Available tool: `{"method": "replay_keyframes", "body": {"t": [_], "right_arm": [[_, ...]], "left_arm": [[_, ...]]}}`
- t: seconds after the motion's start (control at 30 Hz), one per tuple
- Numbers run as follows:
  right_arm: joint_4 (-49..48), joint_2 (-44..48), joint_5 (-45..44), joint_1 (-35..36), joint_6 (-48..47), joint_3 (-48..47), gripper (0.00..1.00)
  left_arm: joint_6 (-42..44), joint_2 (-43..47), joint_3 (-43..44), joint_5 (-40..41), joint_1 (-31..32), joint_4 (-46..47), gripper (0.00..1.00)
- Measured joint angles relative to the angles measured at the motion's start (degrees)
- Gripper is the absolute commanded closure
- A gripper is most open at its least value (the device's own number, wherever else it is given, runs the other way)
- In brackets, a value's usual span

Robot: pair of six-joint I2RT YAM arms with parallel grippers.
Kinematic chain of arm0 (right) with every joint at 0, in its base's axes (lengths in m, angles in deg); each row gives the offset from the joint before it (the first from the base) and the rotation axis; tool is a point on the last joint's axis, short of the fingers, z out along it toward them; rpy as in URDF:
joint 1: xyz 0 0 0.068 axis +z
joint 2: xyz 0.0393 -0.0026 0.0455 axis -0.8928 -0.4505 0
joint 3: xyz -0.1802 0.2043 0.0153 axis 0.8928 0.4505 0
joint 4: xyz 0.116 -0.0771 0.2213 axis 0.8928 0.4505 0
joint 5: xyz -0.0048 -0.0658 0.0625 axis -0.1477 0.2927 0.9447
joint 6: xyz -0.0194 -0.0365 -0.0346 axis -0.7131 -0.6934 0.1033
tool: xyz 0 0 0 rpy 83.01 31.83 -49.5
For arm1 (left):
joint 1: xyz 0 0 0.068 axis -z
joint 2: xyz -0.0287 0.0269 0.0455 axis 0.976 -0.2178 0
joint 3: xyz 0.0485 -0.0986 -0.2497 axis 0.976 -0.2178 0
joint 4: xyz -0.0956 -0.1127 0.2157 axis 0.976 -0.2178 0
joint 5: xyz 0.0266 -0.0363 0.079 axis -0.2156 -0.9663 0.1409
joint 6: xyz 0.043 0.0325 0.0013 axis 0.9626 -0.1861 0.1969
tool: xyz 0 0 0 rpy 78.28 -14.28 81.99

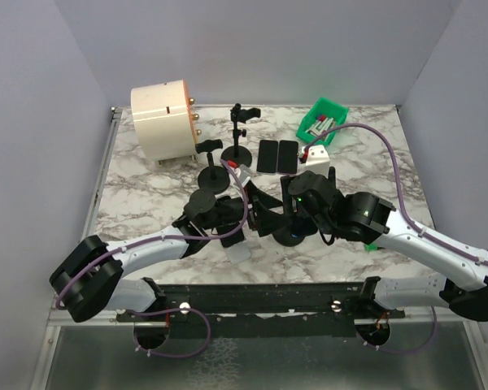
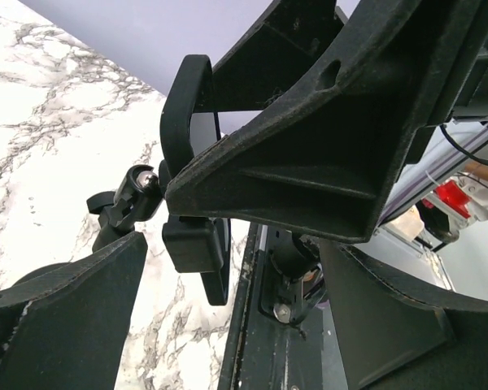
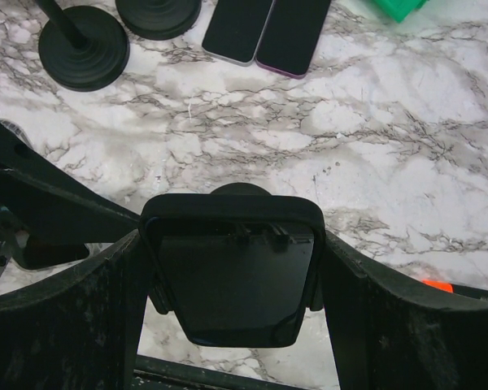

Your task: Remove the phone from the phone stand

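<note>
The phone [image 3: 236,280] sits clamped in the cradle [image 3: 228,209] of the phone stand [image 1: 290,236], near the middle of the table [image 1: 146,203]. It is not out yet.

My right gripper [image 3: 232,244] straddles it, with one finger [image 3: 73,325] on each side of the cradle, right up against the side clips. I cannot tell from the wrist view whether it is pressing or just beside. My left gripper [image 2: 156,215] has its jaws wide apart and holds nothing. The stand's knob [image 2: 137,191] and the back of the cradle sit in the gap, close to the upper finger [image 2: 309,154].

Step in hand, as I judge it: grip the phone and lift it clear while the stand is braced.
- My right fingers should bear on the phone's own edges above the side clips, not on the clips (gripping those likely just lifts the whole stand).
- Pull along the phone's long axis, up out of the bottom lip, without twisting.
- My left should close low on the stem or the back of the cradle, off the screen.
- The base looks small, so it probably tips easily. Go slow.

Two loose phones [image 3: 236,28] and other stand bases [image 3: 83,49] sit well apart on the far side. They are not my target.
</note>
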Motion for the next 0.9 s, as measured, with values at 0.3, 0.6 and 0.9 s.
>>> {"method": "replay_keyframes", "body": {"t": [0.3,0.6,0.9], "right_arm": [[-0.7,0.2,0.0,0.0,0.0,0.4,1.00],[-0.7,0.2,0.0,0.0,0.0,0.4,1.00],[-0.7,0.2,0.0,0.0,0.0,0.4,1.00]], "left_arm": [[-0.1,-2.6,-1.2,2.6,1.4,4.6,0.22],[1.2,-2.9,-1.5,4.3,1.4,6.2,0.36],[1.3,-4.9,-1.5,4.5,1.4,6.8,0.41]]}}
